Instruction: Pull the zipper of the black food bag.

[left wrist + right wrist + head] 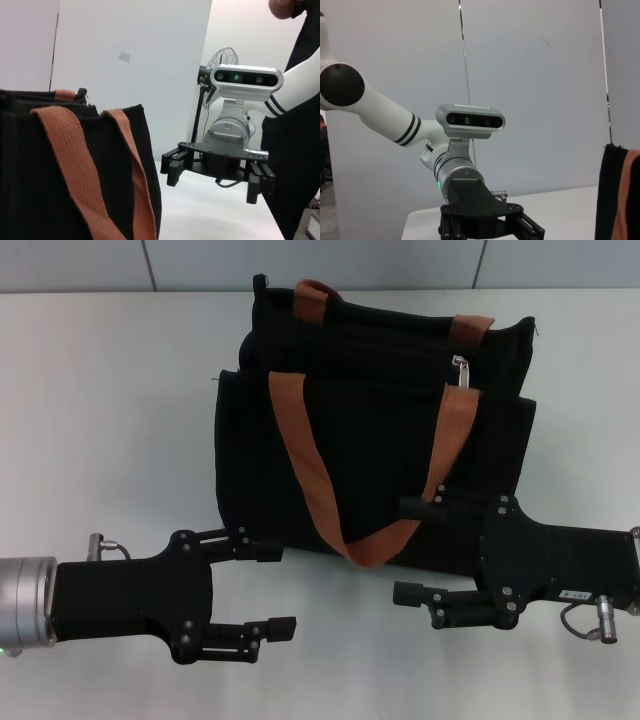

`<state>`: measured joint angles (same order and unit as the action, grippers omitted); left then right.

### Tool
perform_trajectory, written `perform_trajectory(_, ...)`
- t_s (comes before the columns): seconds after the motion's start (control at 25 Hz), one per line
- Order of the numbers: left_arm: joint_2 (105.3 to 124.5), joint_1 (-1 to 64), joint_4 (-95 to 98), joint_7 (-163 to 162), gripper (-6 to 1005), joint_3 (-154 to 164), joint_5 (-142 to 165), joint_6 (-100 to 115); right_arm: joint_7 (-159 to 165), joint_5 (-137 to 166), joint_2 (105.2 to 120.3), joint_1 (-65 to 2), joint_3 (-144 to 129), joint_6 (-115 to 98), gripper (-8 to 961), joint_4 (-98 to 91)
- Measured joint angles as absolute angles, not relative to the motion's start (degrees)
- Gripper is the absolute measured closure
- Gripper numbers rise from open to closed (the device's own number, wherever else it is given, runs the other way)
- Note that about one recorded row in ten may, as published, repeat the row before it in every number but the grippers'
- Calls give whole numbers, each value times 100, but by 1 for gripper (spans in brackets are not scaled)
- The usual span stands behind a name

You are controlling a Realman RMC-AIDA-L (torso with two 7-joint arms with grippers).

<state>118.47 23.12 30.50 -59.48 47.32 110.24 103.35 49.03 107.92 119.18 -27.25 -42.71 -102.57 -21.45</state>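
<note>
— Two grippers are seen in the head view, are they not?
— Yes. The left gripper (275, 589) is held low on the robot's left, just before the lower left corner of the boxy black fabric food bag (370, 455), its fingers (268, 553) spread wide with nothing between them. The right gripper (412, 550) is placed at the bag's lower right, its fingers likewise wide apart and empty; the upper finger is seen over the bag's front panel, though contact cannot be judged.

— And where is the bag?
— It is laid on the white surface (110, 410), one of its two orange-brown webbing handles (300, 440) draped over the front. The small silvery metal zipper pull (461, 371) is found near the top edge, toward the bag's right end, well apart from both grippers.

— What is shown in the left wrist view?
— The bag (30, 185) is seen close by with its handles (75, 170), and the right gripper (215, 177) is seen beyond it, fingers open.

— And the right wrist view?
— The left gripper (492, 232) is faced, fingers parted, over the surface (560, 210); an edge of the bag (607, 195) is caught at the side.
</note>
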Motion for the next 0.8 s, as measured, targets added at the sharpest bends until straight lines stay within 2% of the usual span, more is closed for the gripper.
perform_trajectory(0.8,11847,2329,3050,-5944,197,4764,11030,10265,4920,10792,11918,-2725,-4271,-10247,124,-2179)
